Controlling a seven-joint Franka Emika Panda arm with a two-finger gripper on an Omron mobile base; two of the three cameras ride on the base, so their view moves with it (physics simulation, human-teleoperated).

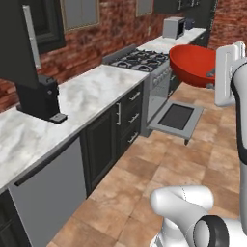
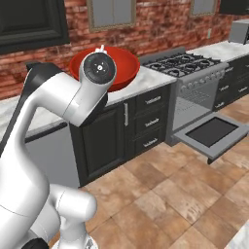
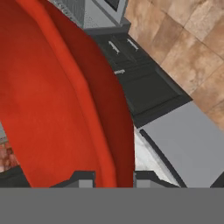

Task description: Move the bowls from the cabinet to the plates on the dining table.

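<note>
The red bowl (image 1: 192, 64) is held aloft by its rim in the hand (image 3: 113, 178), whose jaws are clamped across the wall: one finger inside, one outside. The bowl is carried tilted, above the floor beside the marble worktop (image 1: 91, 99) and stove (image 1: 140, 60). Neither plates nor dining table are in sight, so a carry is judged to remain.

No text, label, brand, number or sign can be read anywhere in these views. The coffee machine (image 1: 41, 99), the stove (image 1: 140, 60) with its knob panel, and the toaster oven (image 1: 172, 27) at the far end of the counter beyond the stove all show plain, unmarked faces.
</note>
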